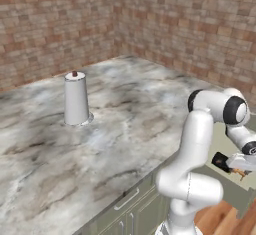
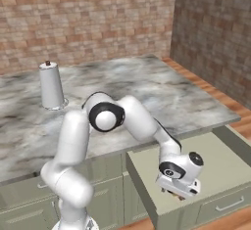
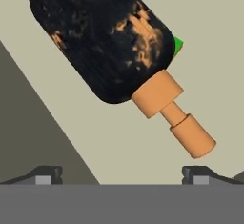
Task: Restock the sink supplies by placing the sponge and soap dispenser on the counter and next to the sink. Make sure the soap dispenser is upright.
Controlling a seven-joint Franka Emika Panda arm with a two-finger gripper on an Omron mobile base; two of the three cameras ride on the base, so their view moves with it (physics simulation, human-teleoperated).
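Observation:
The soap dispenser, a black bottle with an orange-tan nozzle, lies on its side on the floor of an open drawer. A green sliver of the sponge peeks out from behind it. My gripper hangs just above the bottle, open, with both finger tips wide apart and nothing between them. In the left base view the soap dispenser lies in the drawer beside my hand. The marble counter stretches above the drawer. The sink is out of view.
A tall grey tapered container with a dark knob stands on the counter far to the left, also seen as the grey container. Brick walls close off the back and right. The drawer's dark side wall runs close to the bottle.

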